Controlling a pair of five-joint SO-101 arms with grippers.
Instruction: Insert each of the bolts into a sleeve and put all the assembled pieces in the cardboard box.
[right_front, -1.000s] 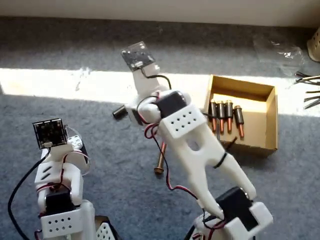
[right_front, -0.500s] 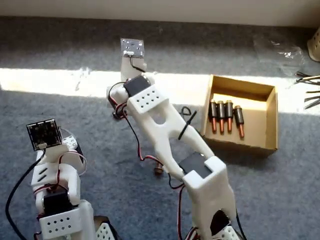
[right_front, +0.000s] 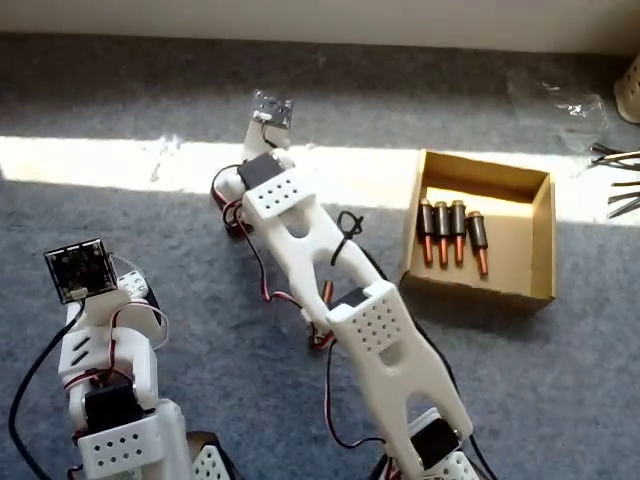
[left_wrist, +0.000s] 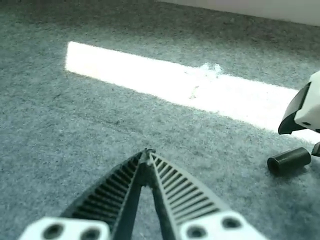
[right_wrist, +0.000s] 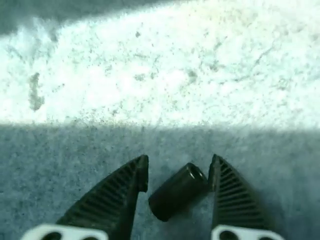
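Observation:
A black sleeve (right_wrist: 177, 191) lies on the grey carpet between the fingers of my right gripper (right_wrist: 180, 167), which stands open around it without pinching it. The right arm (right_front: 300, 230) stretches from the near edge to the sunlit strip. My left gripper (left_wrist: 146, 153) is shut on nothing, low over the carpet, with the same sleeve (left_wrist: 289, 161) a short way off beside a finger of the right gripper (left_wrist: 302, 107). A copper bolt (right_front: 326, 291) lies partly under the right arm. The cardboard box (right_front: 545, 240) holds several assembled pieces (right_front: 450, 232) side by side.
Metal tools (right_front: 615, 165) and a clear plastic bag (right_front: 560, 100) lie at the far right, beyond the box. The left arm (right_front: 110, 340) stands at the near left. A pale wall base runs along the far edge.
The right arm has moved a little to the left, and its gripper has come down over the sleeve. The left arm has shifted slightly to the left.

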